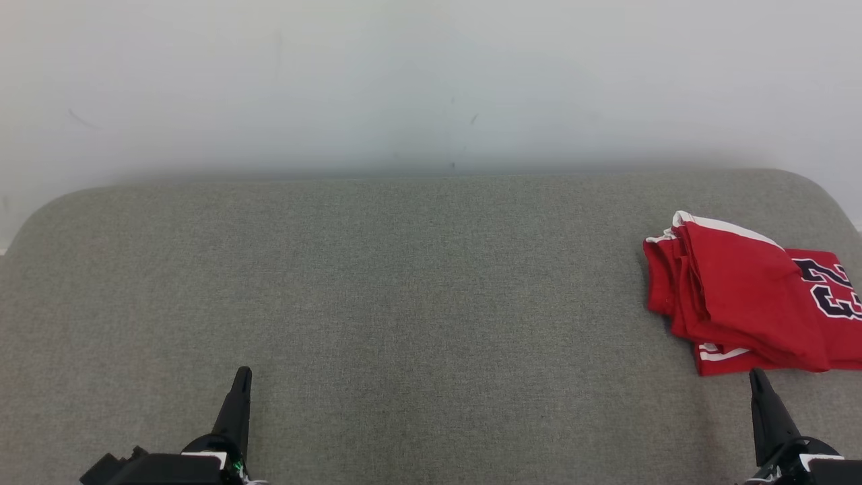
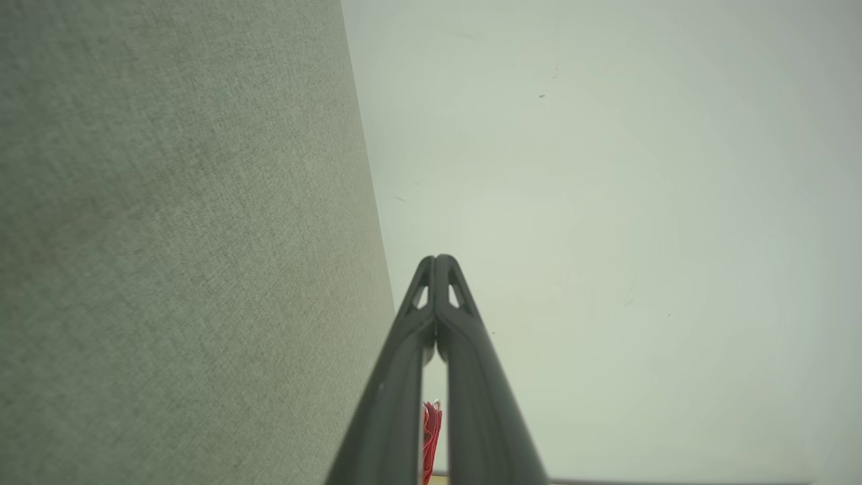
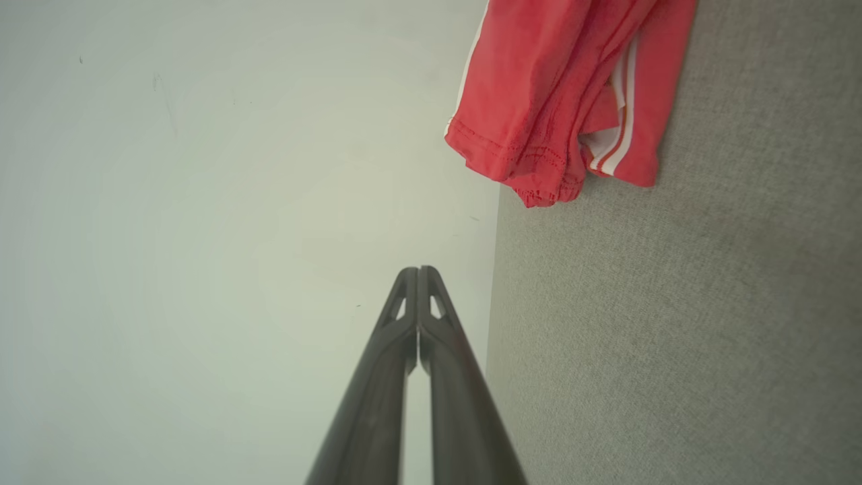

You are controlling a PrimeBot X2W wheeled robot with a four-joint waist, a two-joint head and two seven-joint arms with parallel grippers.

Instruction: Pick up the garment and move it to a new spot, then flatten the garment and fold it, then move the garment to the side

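A red garment [image 1: 747, 306] with white trim and dark numerals lies folded in a bundle at the right side of the grey fabric surface [image 1: 404, 283]. The right wrist view shows its hem and white stripes [image 3: 559, 101] ahead of the fingers. My right gripper [image 1: 755, 374] hovers just in front of the bundle's near edge, shut, holding nothing. At the lower left my left gripper [image 1: 244, 372] is shut and empty, far from the garment. A sliver of the red garment [image 2: 431, 431] shows between the left fingers in the left wrist view.
The grey fabric surface has rounded far corners and ends at a pale wall [image 1: 431, 81]. A broad stretch of bare fabric spreads from the left to the middle.
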